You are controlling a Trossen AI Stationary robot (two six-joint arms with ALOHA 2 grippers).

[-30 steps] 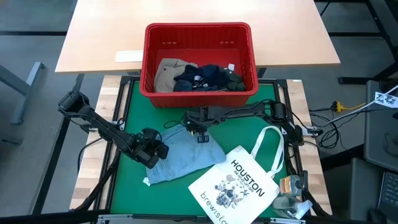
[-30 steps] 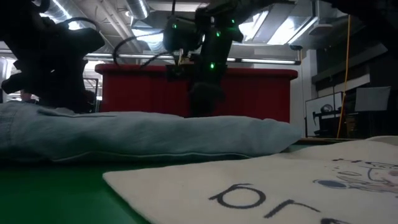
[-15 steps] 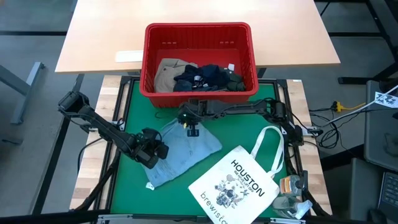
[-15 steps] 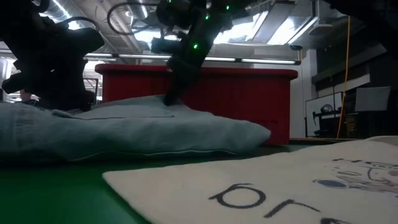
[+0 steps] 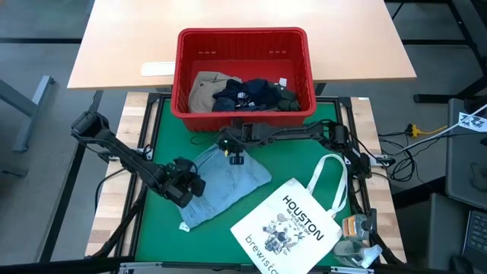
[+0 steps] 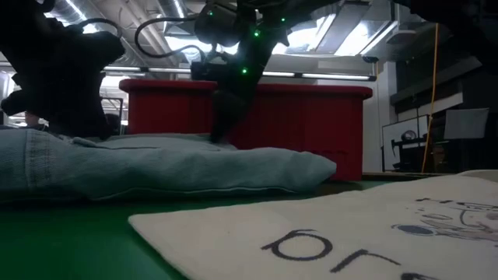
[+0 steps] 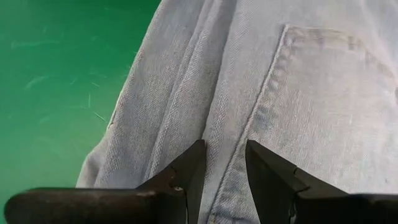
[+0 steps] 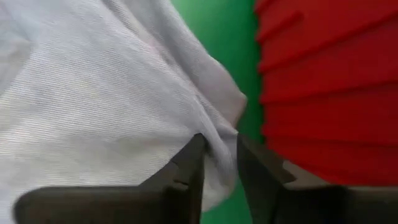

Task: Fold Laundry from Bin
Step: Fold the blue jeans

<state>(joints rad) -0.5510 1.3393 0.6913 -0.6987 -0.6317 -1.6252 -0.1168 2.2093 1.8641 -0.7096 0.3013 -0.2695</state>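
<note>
A light blue denim garment (image 5: 228,181) lies spread on the green mat (image 5: 304,141), between the red bin (image 5: 242,34) and the white tote bag (image 5: 293,224). My left gripper (image 5: 190,185) is part open over the denim's left side. My right gripper (image 5: 235,158) hangs over the denim's far edge near the bin. It is open, its fingers standing on either side of a cloth fold (image 8: 217,134). I cannot tell whether they touch it. In the bin lie khaki (image 5: 204,87), navy (image 5: 243,93) and dark green (image 5: 286,99) garments. My left gripper has its two fingers apart over the denim, beside a pocket seam (image 7: 267,93). It comes slanting down from the table's left side. The denim lies on the mat, slack under the fingers.
The tote bag printed "HOUSTON" covers the mat's near right part, its handle loop (image 5: 329,179) reaching toward the right arm. Bottles and small items (image 5: 356,236) stand at the near right corner. A wooden table (image 5: 137,46) lies beyond the bin. Bare mat shows at the right.
My right gripper has gone toward the far left, toward the bin, and risen a little, drawing the denim's right part with it. The garment is now narrower, its right edge pulled in. The cloth lifted into a peak under the gripper, then sank flat.
</note>
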